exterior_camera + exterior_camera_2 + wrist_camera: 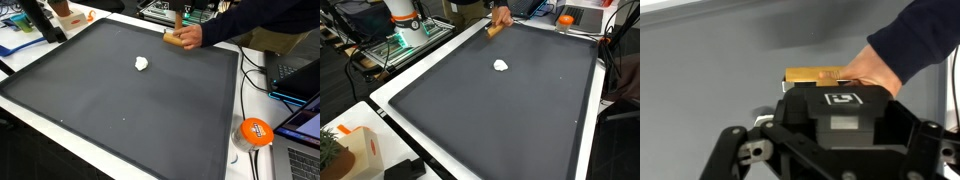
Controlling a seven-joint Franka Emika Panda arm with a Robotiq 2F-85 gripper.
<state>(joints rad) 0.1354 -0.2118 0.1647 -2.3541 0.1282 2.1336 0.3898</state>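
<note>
Nothing is gripped at this moment. In the wrist view the claw point(835, 145) stands wide, its linkages spread to both sides and nothing between them. It hangs over the dark mat point(710, 70) and faces down, touching nothing.

The wooden block point(820, 76) is held up above that far edge of the mat. A person's hand point(878, 70) in a dark sleeve holds one end of it. Both exterior views show the same: the block point(176, 41) point(494, 30) is held near the rim of the mat, with the hand point(192, 36) closed around it. The claw is near the block but clearly apart from it.

A white crumpled wad point(142, 64) point(501, 66) lies alone on the mat, well apart from the block and from the claw. The mat covers most of the worktop point(241, 100).

My judgement is that the work is at its very start. The block is in the person's keeping, not the robot's, and no reach, contact or grasp by the claw is made yet. Every handling step by the arm is left to do.
</note>
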